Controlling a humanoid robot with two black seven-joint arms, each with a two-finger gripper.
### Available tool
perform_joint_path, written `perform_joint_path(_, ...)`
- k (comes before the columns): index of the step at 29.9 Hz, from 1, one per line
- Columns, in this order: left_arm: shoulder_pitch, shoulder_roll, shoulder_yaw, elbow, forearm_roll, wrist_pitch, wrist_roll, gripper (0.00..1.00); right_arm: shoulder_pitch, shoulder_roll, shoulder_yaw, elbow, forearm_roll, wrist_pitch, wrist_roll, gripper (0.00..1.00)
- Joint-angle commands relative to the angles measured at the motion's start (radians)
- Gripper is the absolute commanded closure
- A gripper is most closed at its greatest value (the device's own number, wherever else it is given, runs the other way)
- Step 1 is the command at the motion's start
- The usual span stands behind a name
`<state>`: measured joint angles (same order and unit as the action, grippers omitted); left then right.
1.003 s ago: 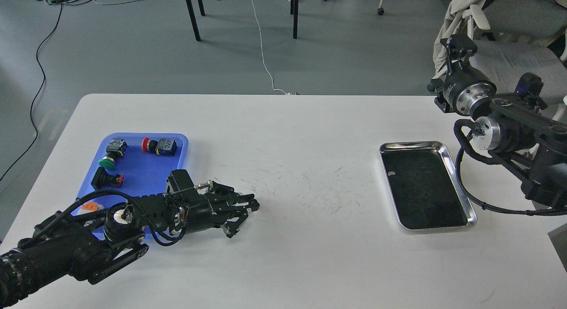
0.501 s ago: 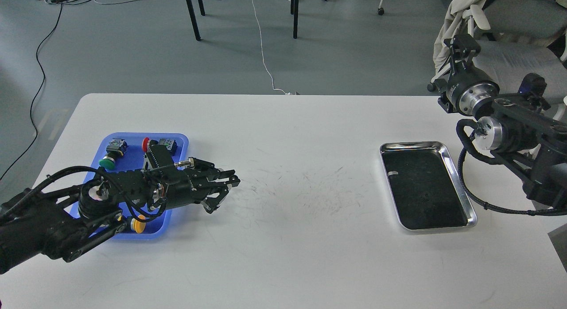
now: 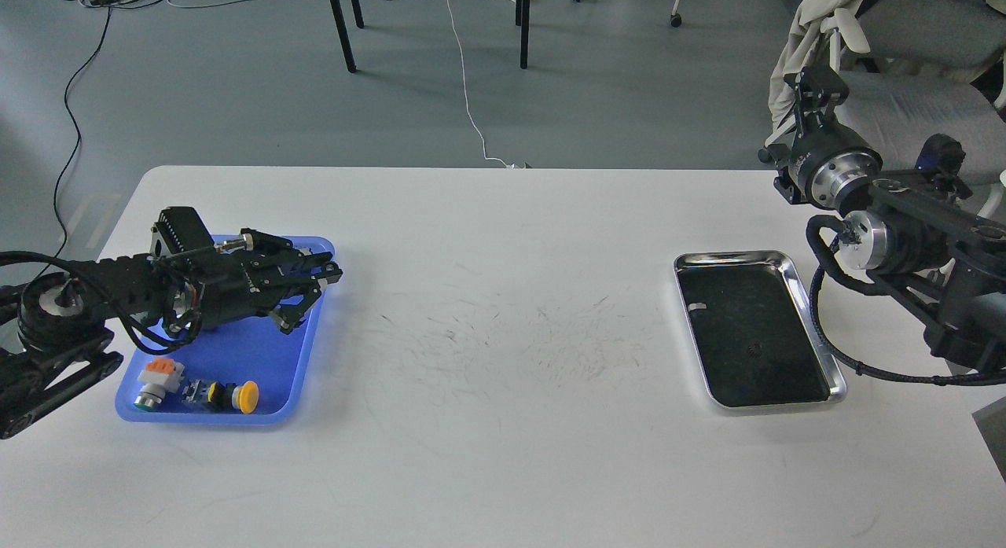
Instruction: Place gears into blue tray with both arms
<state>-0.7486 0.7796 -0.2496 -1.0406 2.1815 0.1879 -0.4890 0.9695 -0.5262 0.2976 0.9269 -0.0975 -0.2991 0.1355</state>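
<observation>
Steel tray (image 3: 794,274) apart; one tiny piece inside.

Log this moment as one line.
left gripper: over rectangular blue plastic tray | right gripper: raised off-table | shiny steel tray: tiny whitish piece inside

left claw (image 3: 318,285) drawn back over blue tray (image 3: 236,351)
</observation>
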Motion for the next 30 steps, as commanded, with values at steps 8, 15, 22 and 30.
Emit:
perform_joint_path(8,0.021,0.04,0.003,0.059,0.0,0.019,0.0,0.9,0.002,0.0,0.0,0.006,-0.002,0.003,0.001,0.01)
perform_joint_path(15,0.071,0.029,0.004,0.161,0.0,0.053,0.0,0.9,0.003,-0.001,0.0,0.007,-0.011,0.005,0.001,0.01)
perform_joint_path(22,0.089,0.006,0.006,0.212,0.0,0.061,0.0,0.89,0.005,-0.003,0.0,0.009,-0.013,0.005,0.001,0.01)
perform_joint_path(30,0.104,-0.031,0.016,0.257,0.0,0.067,0.0,0.89,0.005,-0.008,0.0,0.009,-0.013,0.005,0.001,0.01)
